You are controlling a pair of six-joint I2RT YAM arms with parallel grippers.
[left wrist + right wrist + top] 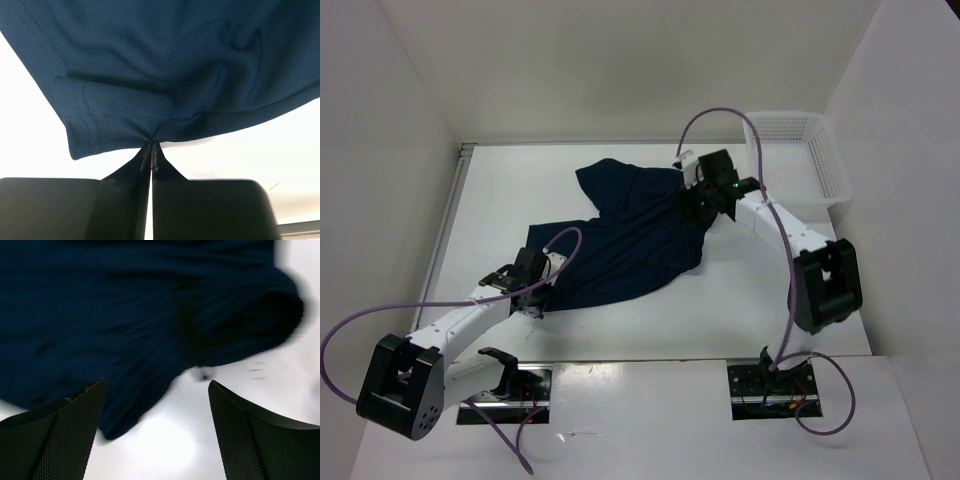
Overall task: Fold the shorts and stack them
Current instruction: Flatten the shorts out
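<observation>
The dark navy shorts lie spread and rumpled across the middle of the white table. My left gripper is at their near left corner, shut on the hem. In the left wrist view the closed jaws pinch the edge of the shorts at the gripper tips. My right gripper is over the far right edge of the shorts, open and empty. In the right wrist view its fingers stand wide apart over the edge of the shorts and the bare table.
A white plastic mesh basket stands at the far right corner of the table. White walls close in the table on three sides. Purple cables loop from both arms.
</observation>
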